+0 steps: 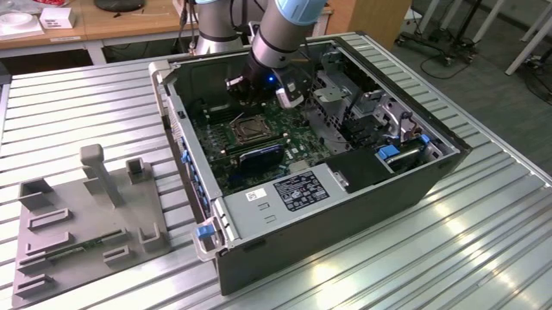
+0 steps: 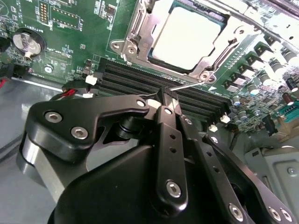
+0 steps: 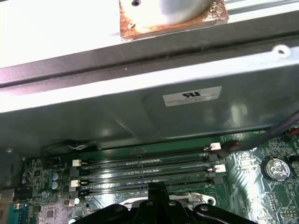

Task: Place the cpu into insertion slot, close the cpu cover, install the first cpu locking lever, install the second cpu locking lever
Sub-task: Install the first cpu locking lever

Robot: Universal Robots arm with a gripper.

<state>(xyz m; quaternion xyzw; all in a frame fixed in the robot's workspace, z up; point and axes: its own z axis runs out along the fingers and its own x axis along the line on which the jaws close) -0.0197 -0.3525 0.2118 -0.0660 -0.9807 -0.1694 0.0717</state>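
Jaws pinched shut on the thin locking lever [image 2: 187, 85] — gripper [image 2: 167, 95] beside the cover [image 2: 140, 28], chip [image 2: 184, 32] already seated underneath.

cpu [image 2: 187, 32] cut off by frame edge, insertion slot [image 1: 251, 130] partly behind arm [image 1: 285, 29]

- My table [image 1: 77, 110] is ribbed grey metal, shiny under overhead light.
- Behind it stands a wooden desk [image 1: 121, 24].
- Grey floor [image 1: 483, 58] carries cables and wheeled stand legs [image 1: 431, 45].
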